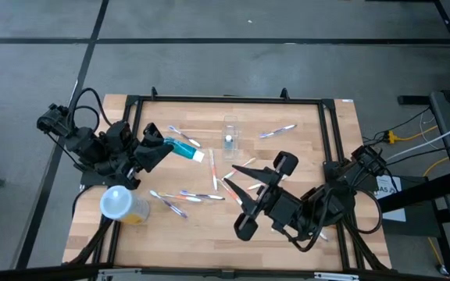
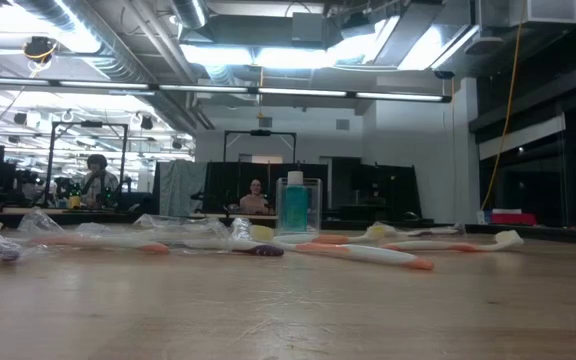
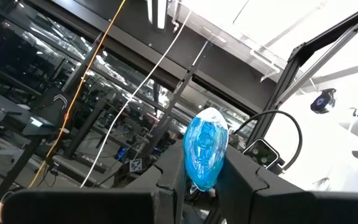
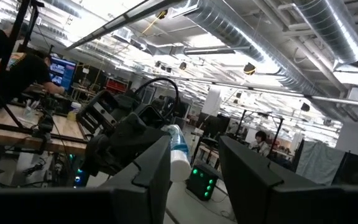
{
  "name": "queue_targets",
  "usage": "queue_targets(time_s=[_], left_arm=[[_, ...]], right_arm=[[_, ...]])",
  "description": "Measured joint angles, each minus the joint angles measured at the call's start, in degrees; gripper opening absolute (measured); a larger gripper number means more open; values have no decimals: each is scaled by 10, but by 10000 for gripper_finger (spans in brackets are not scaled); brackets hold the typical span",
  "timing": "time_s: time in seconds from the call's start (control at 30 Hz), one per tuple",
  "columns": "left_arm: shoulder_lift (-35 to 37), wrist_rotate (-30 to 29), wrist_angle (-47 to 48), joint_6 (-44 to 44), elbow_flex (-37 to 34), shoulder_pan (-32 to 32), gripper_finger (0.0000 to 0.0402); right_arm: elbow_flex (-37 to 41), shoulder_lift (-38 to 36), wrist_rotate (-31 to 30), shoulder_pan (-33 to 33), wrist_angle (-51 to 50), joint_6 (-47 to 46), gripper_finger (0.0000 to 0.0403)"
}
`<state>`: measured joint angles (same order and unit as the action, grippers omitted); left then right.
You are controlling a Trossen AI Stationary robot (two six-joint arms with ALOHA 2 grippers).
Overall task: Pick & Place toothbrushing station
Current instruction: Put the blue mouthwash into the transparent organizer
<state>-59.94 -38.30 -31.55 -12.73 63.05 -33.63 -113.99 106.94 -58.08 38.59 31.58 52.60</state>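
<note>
High view shows us our left claw point(image 1: 165, 145) at nine o'clock, clamped on a blue tube point(image 1: 184, 150) raised off the surface point(image 1: 303, 164). Our right claw point(image 1: 237, 178) at five o'clock gapes empty. Our toothbrushing station point(image 1: 230, 134) stands upright toward twelve o'clock, toothbrushes point(image 1: 180, 195) scattered near.

The clear holder point(image 1: 230, 133) is set near the table's point(image 1: 303, 164) far edge. Toothbrushes point(image 1: 190, 195) are scattered in front of it. A lidded tub point(image 1: 121, 204) is placed far to its front left.
</note>
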Motion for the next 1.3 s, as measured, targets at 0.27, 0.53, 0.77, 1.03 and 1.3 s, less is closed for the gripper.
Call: queue_targets(time_s=[0.27, 0.53, 0.77, 1.03, 1.3], left_arm=[[0, 0, 0, 0, 0, 0, 66], [0, 6, -4, 0, 0, 0, 66], [0, 7, -4, 0, 0, 0, 66], [1, 7, -4, 0, 0, 0, 66], [5, 7, -4, 0, 0, 0, 66]], right_arm=[[0, 0, 5, -29, -65, -104, 140], [0, 0, 6, -46, -63, -150, 180], [0, 0, 45, -56, -63, -191, 229], [0, 0, 76, -71, -89, -250, 229], [0, 0, 108, -87, -111, -310, 234]])
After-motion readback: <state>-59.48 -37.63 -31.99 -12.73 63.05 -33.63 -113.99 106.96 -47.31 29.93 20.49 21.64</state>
